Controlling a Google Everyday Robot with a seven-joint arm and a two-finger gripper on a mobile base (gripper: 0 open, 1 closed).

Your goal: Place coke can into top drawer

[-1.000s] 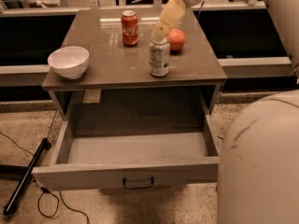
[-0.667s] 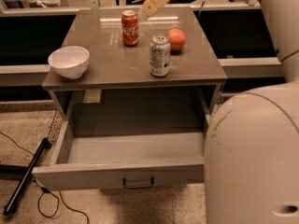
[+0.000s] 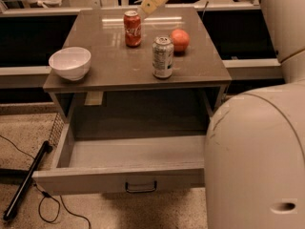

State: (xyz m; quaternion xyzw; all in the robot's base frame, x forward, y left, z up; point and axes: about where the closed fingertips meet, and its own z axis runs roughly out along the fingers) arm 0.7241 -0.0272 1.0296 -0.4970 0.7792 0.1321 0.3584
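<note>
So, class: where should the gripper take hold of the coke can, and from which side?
Probably its round side wall, mid-height, since the coke can stands upright. Come from above and the right, where the gripper hangs.

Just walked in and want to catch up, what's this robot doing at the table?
The robot's hand hovers close to the top of the coke can, above it and to its right, not holding it. The can stands upright on the tabletop near a silver can, a fruit and a bowl. The top drawer below is pulled open; nothing placed yet.
</note>
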